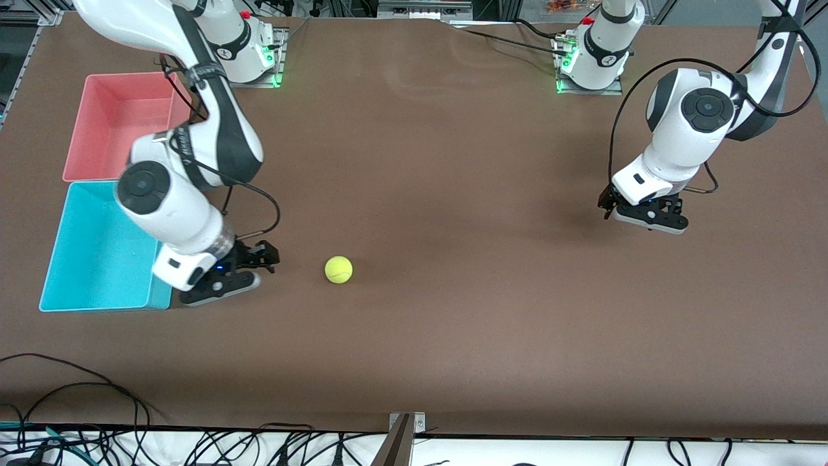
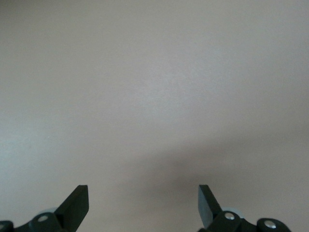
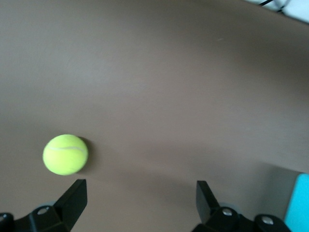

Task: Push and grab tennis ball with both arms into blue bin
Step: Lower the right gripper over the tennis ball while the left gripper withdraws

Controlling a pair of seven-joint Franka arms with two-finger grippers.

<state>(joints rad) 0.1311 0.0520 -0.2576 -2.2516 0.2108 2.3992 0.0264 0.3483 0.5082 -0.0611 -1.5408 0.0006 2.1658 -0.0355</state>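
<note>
step: right hand (image 1: 249,268) spread, high beside ball (image 1: 338,270), bin (image 1: 97,249) at its back | left hand (image 1: 647,213) spread, moving | next: close on ball

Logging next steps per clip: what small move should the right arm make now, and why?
Probably shift the right gripper sideways over the tennis ball. The ball lies loose on the table, beside the open jaws rather than between them, with the blue bin close by. The left gripper moves open over bare table.
</note>
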